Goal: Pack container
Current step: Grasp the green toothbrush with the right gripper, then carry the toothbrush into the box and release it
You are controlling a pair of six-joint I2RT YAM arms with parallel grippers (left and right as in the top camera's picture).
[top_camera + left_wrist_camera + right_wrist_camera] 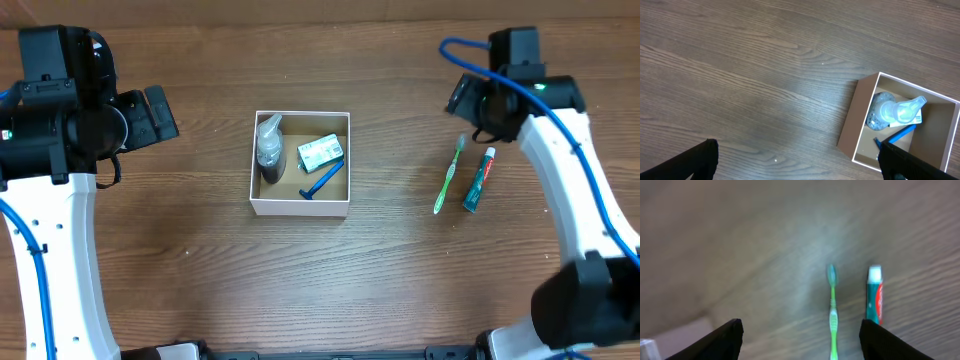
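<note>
Table (190, 270): dark brown wood-grain top, grain running side to side. Lying directly on it: one container (300, 208), square, open-topped, white outside and brown inside, near the middle; one green toothbrush (448, 178), well apart on the right-arm side, head towards the far edge; one toothpaste tube (479, 180), teal and red, white-capped, just beside the toothbrush, roughly parallel, not touching.
</note>
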